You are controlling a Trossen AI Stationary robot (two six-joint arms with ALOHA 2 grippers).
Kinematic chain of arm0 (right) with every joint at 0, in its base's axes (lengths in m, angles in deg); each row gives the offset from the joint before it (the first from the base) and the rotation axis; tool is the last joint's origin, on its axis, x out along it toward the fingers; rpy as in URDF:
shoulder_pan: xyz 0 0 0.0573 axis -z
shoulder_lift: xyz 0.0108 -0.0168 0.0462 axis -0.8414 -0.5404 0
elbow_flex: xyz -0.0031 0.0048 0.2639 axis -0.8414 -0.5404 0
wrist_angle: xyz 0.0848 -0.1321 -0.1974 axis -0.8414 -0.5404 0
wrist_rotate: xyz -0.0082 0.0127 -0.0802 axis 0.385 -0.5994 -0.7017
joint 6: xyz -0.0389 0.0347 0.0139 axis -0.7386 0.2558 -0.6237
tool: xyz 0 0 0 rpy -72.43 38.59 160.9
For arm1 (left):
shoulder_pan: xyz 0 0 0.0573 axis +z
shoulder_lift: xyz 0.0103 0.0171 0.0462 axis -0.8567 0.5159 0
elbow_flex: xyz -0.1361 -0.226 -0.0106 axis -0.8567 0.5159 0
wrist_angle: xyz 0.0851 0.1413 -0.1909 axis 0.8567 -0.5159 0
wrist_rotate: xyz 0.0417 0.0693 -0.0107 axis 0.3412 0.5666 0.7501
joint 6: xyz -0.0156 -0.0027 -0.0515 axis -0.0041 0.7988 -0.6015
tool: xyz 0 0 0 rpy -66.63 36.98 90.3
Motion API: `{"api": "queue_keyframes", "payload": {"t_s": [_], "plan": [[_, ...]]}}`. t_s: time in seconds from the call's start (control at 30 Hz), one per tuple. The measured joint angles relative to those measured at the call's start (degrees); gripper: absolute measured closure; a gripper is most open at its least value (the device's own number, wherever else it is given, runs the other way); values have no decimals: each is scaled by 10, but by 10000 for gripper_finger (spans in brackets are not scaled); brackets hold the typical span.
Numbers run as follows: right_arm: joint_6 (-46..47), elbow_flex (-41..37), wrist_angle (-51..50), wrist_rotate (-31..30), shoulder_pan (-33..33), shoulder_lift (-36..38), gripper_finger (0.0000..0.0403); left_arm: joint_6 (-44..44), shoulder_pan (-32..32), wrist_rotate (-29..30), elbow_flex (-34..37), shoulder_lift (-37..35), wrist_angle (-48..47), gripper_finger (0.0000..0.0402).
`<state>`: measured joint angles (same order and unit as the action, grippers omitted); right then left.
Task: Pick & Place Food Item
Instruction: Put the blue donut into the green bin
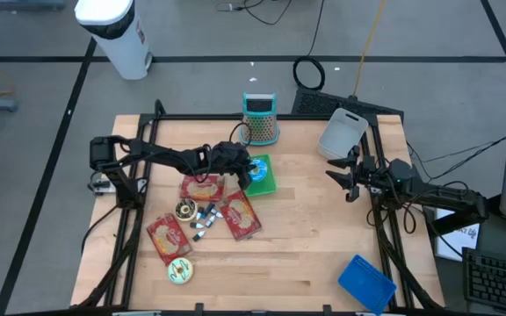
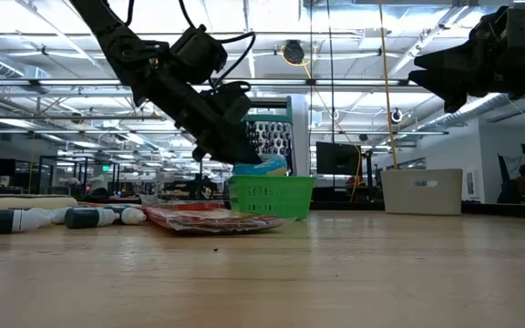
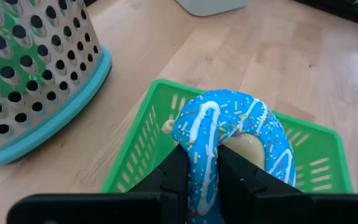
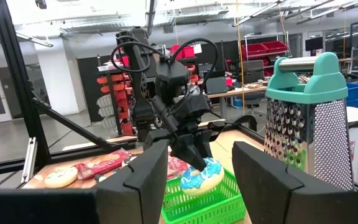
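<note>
Over the green basket (image 3: pixel 135 146), left end effector (image 3: pixel 205 171) grips unlabelled blue-iced doughnut (image 3: pixel 235 127).

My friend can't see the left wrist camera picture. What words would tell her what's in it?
The left tool pinches a blue-frosted donut with sprinkles, holding it over a green basket on a wooden table. A metal grater with a teal base stands beside the basket.

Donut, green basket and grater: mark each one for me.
donut (image 3: pixel 229 121): left wrist view, on its blue-iced top.
green basket (image 3: pixel 135 140): left wrist view, on its slatted side wall.
grater (image 4: pixel 303 134): right wrist view, on its perforated metal face.
</note>
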<state>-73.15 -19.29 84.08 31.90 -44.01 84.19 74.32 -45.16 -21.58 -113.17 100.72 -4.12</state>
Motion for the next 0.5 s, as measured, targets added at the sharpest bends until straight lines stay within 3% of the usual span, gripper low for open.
{"api": "queue_keyframes", "payload": {"t_s": [0.27,0.5], "plan": [[0,0,0,0,0,0,232,-3,4,0,0,0,-1,325],[0,0,0,0,0,0,232,-1,4,0,0,0,-7,259]]}}
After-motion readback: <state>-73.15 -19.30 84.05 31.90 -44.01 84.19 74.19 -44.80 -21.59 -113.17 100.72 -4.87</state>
